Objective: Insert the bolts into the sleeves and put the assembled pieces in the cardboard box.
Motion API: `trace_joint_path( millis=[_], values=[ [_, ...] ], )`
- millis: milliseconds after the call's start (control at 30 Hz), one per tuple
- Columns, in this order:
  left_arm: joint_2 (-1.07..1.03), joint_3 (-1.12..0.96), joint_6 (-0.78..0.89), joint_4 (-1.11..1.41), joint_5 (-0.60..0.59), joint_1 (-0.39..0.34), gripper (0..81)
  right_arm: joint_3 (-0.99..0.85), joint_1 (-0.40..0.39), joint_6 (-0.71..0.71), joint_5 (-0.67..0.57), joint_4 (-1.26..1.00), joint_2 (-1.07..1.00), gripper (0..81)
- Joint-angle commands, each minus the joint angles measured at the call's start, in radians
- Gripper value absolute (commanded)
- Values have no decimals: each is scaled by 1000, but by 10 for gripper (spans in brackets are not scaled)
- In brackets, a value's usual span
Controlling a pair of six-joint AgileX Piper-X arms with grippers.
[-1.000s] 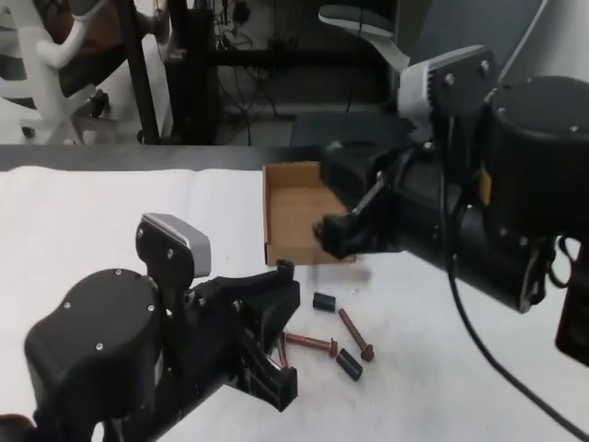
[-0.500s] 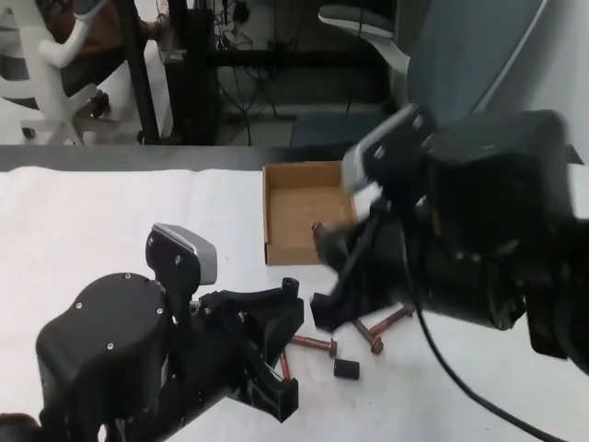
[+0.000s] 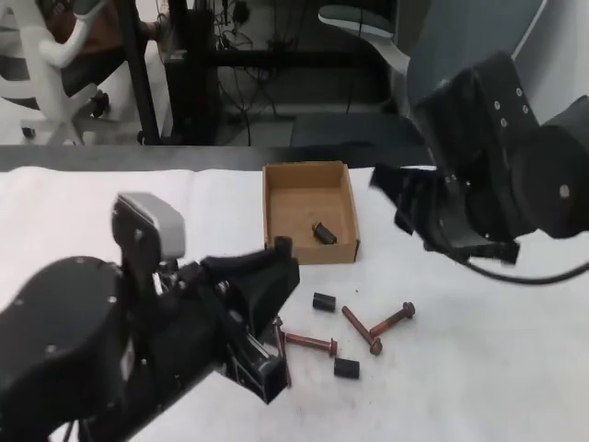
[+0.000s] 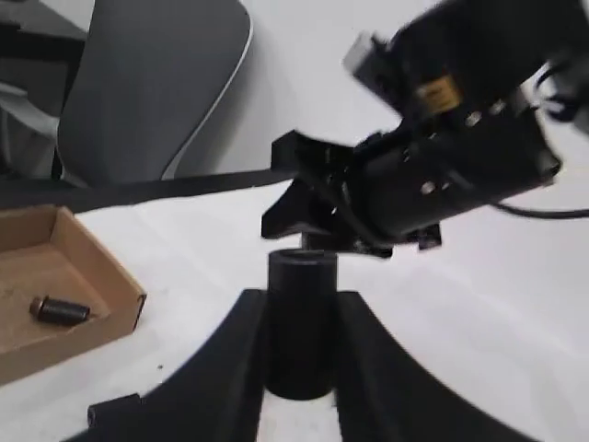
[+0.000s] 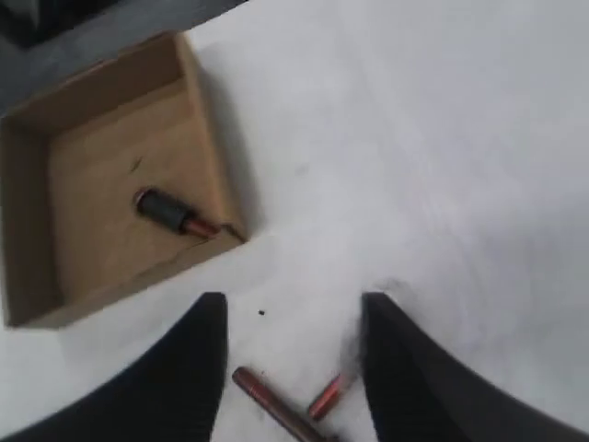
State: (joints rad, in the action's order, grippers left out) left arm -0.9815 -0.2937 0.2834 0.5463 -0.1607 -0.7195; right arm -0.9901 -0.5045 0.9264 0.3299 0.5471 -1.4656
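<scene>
The right gripper (image 5: 294,308) has backed off right, fingers apart, leaving one assembled piece (image 3: 322,232) in the cardboard box (image 3: 296,198). The left gripper (image 4: 301,296) clamps a sleeve (image 4: 301,341).

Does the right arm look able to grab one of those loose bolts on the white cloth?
Probably yes: the right gripper hangs open right over the bolts, with nothing lying between.

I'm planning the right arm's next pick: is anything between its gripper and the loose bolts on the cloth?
Nothing visible does: the right gripper hangs open above two bolts, with bare white cloth around them.
</scene>
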Motion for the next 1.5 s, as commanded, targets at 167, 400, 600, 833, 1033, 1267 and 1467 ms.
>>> trace_joint_path(
  millis=[167, 400, 600, 833, 1033, 1267, 1467],
  values=[
    [119, -1, -7, -29, 1, -1, 18, -34, 45, 275, -167, 50, -170, 444],
    [218, -1, -7, -121, 1, -1, 18, -49, 45, 373, -142, 100, -253, 444],
    [295, -1, -23, -182, 1, -1, 18, -49, 80, 375, -110, 131, -293, 444],
    [352, -1, -67, -293, 1, -1, 18, -49, 116, 375, -119, 41, -336, 444],
    [351, -1, -75, -334, 1, -1, 18, -51, 114, 384, -189, -56, -337, 444],
    [351, -1, -75, -334, 1, -1, 18, -92, 106, 366, -194, -135, -337, 444],
    [351, -1, -75, -334, 1, -1, 18, -155, 106, 246, -234, -88, -370, 444]
  ],
)
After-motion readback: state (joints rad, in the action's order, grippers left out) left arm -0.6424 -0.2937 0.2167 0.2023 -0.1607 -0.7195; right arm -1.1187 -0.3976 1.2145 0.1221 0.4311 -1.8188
